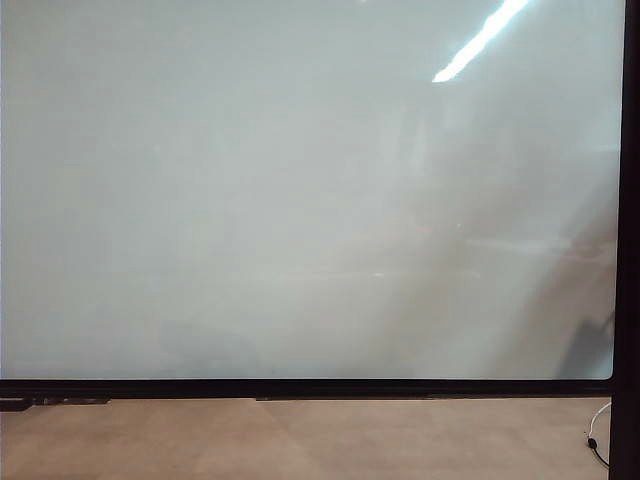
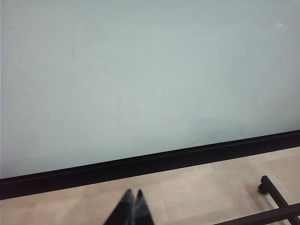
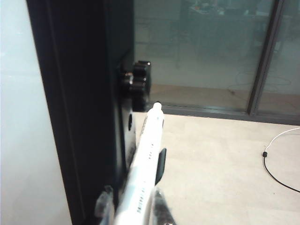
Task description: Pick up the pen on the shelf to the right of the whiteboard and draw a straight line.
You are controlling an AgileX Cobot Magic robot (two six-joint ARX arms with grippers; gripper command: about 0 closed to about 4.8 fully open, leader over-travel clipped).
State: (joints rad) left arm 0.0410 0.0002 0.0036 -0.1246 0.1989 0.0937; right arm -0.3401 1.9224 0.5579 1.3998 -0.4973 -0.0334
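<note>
- The whiteboard point(image 1: 300, 190) fills nearly the whole exterior view, a glossy pale sheet in a thin black frame point(image 1: 300, 388), with a ceiling light mirrored near its upper right corner; no drawn stroke shows on it.
- Neither arm appears in the exterior view (only wood-toned floor point(image 1: 300, 440) below the frame and a thin cable point(image 1: 597, 440) at the board's lower right).
- The pen point(image 3: 143, 173), a slim white marker with small dark print along its barrel, lies just beside the whiteboard's black side frame point(image 3: 79, 108), below a black knob point(image 3: 136, 84) mounted on that frame.
- The right gripper point(image 3: 133, 208) sits at the pen's near end, one of its fingers point(image 3: 104, 206) on each side of the barrel; whether they already clamp it I cannot tell.
- The left gripper point(image 2: 132, 199) hangs low in front of the whiteboard's bottom frame, over the floor, its dark fingers point(image 2: 124, 208) pressed together and holding nothing.
</note>
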